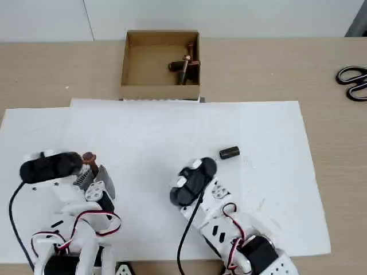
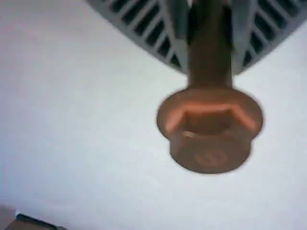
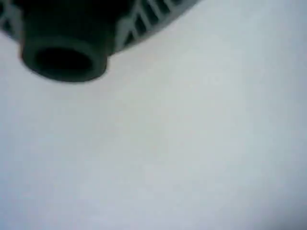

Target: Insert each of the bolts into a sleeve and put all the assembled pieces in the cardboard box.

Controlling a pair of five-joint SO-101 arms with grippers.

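My left gripper (image 2: 209, 33) is shut on the shank of a copper bolt (image 2: 209, 129), whose flanged hex head sticks out past the grey ribbed fingers (image 2: 144, 33). From above, that bolt (image 1: 89, 156) shows at the left arm's tip, low over the white paper. My right gripper (image 3: 72, 19) is shut on a black sleeve (image 3: 64, 56), with the sleeve's open bore facing the camera. The right arm (image 1: 192, 179) stands near the middle of the paper. Another black sleeve (image 1: 229, 153) lies loose on the paper just beyond it. The cardboard box (image 1: 132, 63) at the back holds assembled bolt-and-sleeve pieces (image 1: 184, 64).
White paper (image 1: 172, 132) covers most of the wooden table. Black-handled scissors (image 1: 352, 83) lie at the far right edge. Open paper stretches between the two arms and the box.
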